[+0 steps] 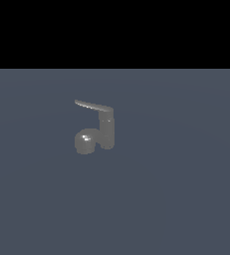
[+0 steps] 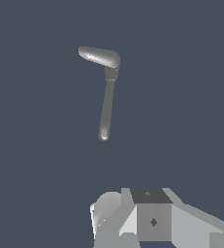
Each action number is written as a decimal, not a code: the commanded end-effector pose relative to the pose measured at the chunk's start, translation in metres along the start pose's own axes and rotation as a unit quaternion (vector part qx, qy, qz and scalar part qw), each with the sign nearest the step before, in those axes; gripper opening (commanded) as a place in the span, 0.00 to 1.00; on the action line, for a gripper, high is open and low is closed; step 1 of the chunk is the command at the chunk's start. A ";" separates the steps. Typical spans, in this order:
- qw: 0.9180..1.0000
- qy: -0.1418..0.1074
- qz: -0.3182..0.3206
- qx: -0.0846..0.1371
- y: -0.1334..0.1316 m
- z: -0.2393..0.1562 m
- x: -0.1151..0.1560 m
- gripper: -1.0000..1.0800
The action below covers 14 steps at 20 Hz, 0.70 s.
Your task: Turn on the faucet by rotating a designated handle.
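The faucet [image 1: 105,132] stands alone on the grey-blue floor in the exterior view, a dull-grey upright cylinder with a rounded spout [image 1: 85,141] low on the exterior view's left. The handle [image 1: 92,105] is a thin tapered blade that projects from the cylinder's top towards the exterior view's left. In the wrist view the faucet [image 2: 111,73] shows from above, with the wide tapered handle [image 2: 99,56] and the long thin spout [image 2: 105,109]. Only grey blocks of my gripper [image 2: 151,220] show at the wrist picture's edge, well apart from the faucet. Its fingertips are in view.
A flat grey-blue floor [image 1: 186,189] surrounds the faucet on all sides. A black band fills the picture above the floor's far edge. The arm does not show in the exterior view.
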<state>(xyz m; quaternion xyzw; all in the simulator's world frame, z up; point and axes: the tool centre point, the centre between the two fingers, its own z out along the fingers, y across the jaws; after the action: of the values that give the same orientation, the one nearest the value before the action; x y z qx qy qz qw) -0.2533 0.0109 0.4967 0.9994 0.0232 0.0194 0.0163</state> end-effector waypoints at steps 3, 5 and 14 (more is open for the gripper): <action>1.000 0.000 0.001 0.000 0.000 0.000 0.000 0.00; 1.000 0.000 0.004 0.000 -0.002 0.002 0.001 0.00; 0.999 -0.002 0.044 0.000 -0.018 0.017 0.009 0.00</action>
<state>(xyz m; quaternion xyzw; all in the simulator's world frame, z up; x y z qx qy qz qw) -0.2463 0.0250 0.4827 0.9996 -0.0122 0.0188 0.0156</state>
